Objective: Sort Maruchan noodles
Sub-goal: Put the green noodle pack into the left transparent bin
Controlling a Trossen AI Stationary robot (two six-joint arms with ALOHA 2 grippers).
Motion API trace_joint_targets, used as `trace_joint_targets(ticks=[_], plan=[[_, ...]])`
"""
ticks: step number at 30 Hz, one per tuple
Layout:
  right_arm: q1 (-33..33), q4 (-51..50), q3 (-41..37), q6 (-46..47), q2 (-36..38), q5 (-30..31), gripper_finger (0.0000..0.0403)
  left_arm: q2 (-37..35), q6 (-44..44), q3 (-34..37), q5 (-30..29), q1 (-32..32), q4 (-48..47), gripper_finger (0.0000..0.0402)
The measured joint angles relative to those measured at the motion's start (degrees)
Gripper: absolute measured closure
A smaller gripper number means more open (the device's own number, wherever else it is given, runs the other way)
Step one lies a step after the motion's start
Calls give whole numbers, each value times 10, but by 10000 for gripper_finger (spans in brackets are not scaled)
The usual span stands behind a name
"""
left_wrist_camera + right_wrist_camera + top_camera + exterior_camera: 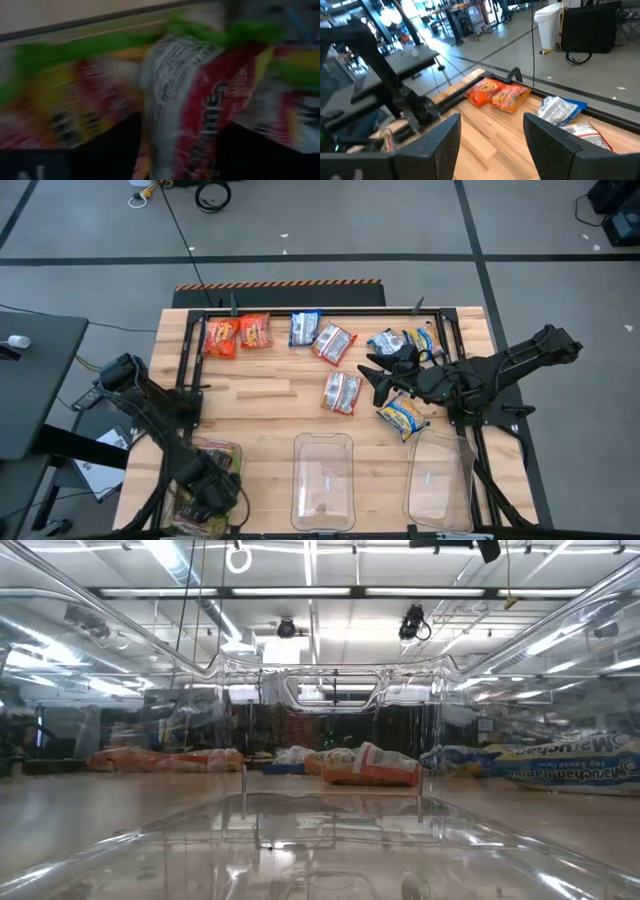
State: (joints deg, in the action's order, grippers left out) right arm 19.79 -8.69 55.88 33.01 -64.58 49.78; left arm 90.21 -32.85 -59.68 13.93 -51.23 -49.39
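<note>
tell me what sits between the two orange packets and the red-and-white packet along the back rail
One blue-and-white packet lies between the orange packets and the red-and-white packet, seen in the high view.

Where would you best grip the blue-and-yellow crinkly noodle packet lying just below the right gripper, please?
Probably across the short width of the blue-and-yellow crinkly noodle packet, from straight above. It lies flat and slanted on the wooden table, apart from the others, beside the clear plastic bin. The open right gripper should turn to match its slant.
</note>
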Motion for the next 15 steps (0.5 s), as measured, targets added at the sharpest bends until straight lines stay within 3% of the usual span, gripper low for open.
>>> trace_joint_targets(ticks=[4,11,13,15], plan=[[4,-49,0,4,0,-7,183,0,-5,0,12,55,-51,130],[5,-134,0,19,0,-47,183,0,-44,-2,282,101,-23,114],[5,-152,0,20,0,-56,183,0,-41,-13,292,105,-51,114],[5,-167,0,20,0,-62,183,0,-29,-23,245,117,-90,114]])
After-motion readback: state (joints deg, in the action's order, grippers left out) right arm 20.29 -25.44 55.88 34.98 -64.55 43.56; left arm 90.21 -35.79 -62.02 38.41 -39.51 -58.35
